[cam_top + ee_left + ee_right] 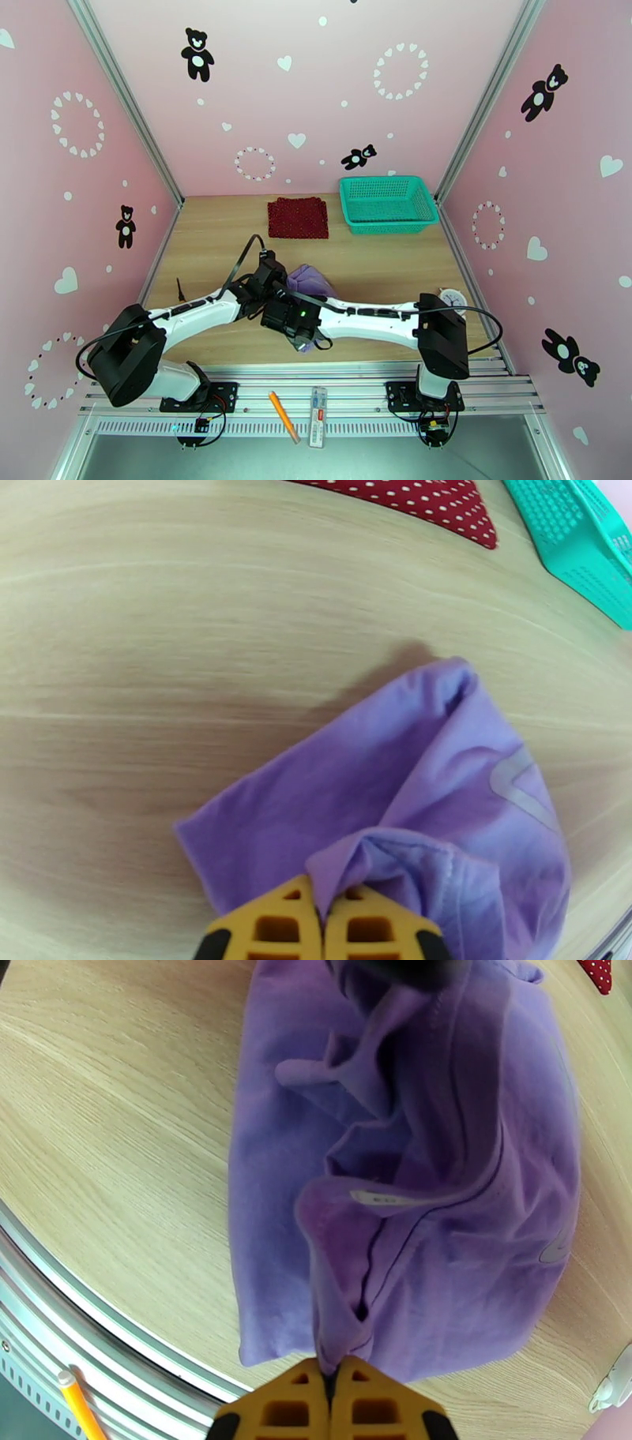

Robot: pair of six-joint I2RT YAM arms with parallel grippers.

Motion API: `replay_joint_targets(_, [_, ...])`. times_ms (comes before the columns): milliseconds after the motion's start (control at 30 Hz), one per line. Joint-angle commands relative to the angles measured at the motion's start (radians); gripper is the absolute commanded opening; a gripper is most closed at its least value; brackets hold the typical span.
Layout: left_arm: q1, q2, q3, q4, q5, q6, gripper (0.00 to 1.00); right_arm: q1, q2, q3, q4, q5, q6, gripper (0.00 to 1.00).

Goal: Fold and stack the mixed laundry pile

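My right end effector (330, 1374) is pinched shut on a bunched edge of the purple T-shirt (442, 1197), and my left end effector (322, 902) is shut on another fold. I think I hold two spots so I can lift it and spread it flat. The shirt sits crumpled mid-way across the bench (213, 237). The red dotted cloth (298, 218) lies folded at 12 o'clock from it. My left arm (197, 309) lies low, reaching toward 3 o'clock, and my right arm (371, 314) toward 9.
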Motion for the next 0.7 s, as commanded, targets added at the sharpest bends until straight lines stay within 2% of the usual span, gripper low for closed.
replay_joint_targets(0, [-0.007,0.002,-0.01,-0.005,-0.072,-0.029,0.0,0.015,0.033,0.031,0.024,-0.007,0.003,0.0])
replay_joint_targets(67, [-0.006,-0.004,-0.012,-0.022,-0.095,-0.03,0.08,0.022,0.046,0.028,0.038,-0.021,-0.001,0.01])
replay_joint_targets(167, [-0.006,-0.014,-0.013,-0.045,-0.115,-0.031,0.2,0.029,0.064,0.025,0.048,-0.038,-0.001,0.13])
replay_joint_targets(233, [-0.008,-0.019,-0.016,-0.053,-0.117,-0.03,0.34,0.034,0.067,0.022,0.051,-0.044,-0.003,0.22])
replay_joint_targets(367, [-0.015,-0.041,-0.024,-0.075,-0.119,-0.038,0.69,0.036,0.045,0.009,0.052,-0.044,0.002,0.42])
replay_joint_targets(433, [-0.02,-0.061,-0.019,-0.093,-0.125,-0.039,0.76,0.036,0.021,0.0,0.051,-0.038,0.005,0.47])
replay_joint_targets(600, [-0.03,-0.145,0.028,-0.188,-0.161,-0.023,0.86,0.033,-0.089,-0.02,0.017,0.001,0.005,0.57])
replay_joint_targets(667, [-0.03,-0.178,0.056,-0.237,-0.18,-0.016,0.97,0.011,-0.145,-0.029,-0.013,0.01,0.007,0.56])
